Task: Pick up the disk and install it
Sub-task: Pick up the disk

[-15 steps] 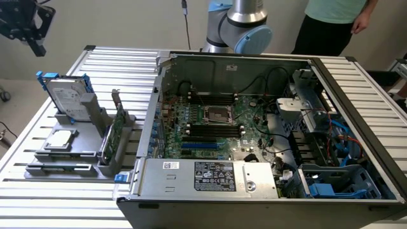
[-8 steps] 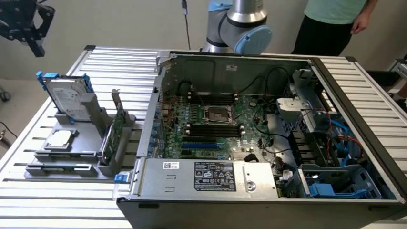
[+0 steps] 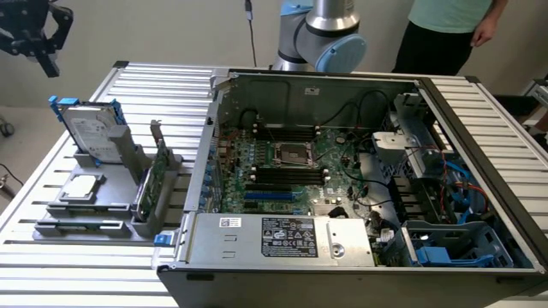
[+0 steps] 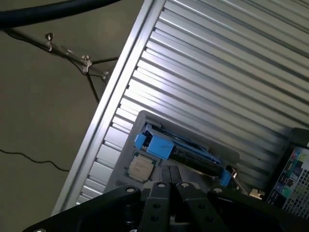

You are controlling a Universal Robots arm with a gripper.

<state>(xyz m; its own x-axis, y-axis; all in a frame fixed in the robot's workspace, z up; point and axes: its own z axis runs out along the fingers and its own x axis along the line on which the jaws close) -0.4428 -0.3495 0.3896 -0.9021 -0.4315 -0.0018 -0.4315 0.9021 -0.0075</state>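
Exterior view: tool (image 3: 43, 58), pressed together and empty, hangs over the table (image 3: 163, 80) corner, well apart from the disk (image 3: 94, 131) standing upright in its grey holder (image 3: 86, 212) beside the open computer case (image 3: 317, 83); pickup and installation not yet done.

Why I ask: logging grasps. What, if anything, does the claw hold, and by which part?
Nothing. The claw is shut and empty, apart from the disk, which stands in its holder.
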